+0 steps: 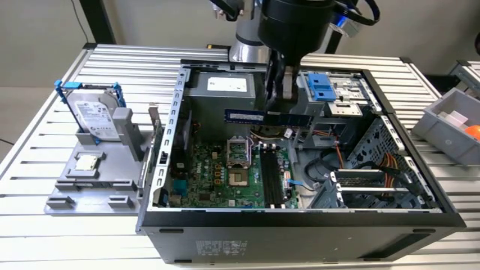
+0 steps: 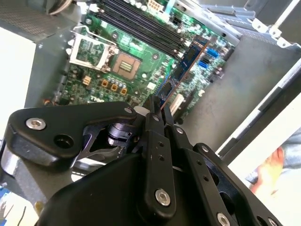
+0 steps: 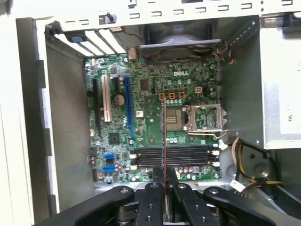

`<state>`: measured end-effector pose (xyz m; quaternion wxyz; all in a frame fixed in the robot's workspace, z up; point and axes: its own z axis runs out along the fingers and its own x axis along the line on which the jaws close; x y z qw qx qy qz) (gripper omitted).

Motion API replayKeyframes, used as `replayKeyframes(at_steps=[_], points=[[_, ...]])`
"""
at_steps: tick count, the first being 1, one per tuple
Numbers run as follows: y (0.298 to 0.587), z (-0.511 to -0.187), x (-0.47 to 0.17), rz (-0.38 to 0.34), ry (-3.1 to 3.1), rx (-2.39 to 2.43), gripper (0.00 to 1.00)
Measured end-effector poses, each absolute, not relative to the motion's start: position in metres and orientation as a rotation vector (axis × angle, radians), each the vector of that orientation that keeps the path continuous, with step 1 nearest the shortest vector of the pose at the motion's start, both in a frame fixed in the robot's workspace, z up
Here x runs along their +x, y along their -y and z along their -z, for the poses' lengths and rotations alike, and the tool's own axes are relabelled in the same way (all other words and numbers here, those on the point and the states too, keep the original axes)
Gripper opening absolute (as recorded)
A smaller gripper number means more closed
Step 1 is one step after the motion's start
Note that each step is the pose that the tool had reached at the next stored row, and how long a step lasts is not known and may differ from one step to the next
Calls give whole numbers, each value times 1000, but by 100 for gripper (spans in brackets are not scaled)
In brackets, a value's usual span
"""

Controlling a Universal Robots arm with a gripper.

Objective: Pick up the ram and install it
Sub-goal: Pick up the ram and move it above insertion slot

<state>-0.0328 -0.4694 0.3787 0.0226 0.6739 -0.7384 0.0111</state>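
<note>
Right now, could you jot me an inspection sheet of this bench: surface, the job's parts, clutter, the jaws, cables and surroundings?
surface: slatted metal table, carrying an open computer case.
job's things: the ram is in the air above the motherboard; the black memory slots are empty.
clutter: hard drive in a blue frame, upright on a grey stand; grey bin at the exterior view's right.
grippers: the gripper has its jaws shut on the ram.
cables: orange and yellow wires inside the case; black and blue cables on the arm.
surroundings: black post behind the table.
</note>
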Motion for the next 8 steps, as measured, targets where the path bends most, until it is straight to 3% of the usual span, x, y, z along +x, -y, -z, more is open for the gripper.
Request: replayKeyframes(at_steps=[8], points=[[469,-379,-26,110,2343,2146,0]])
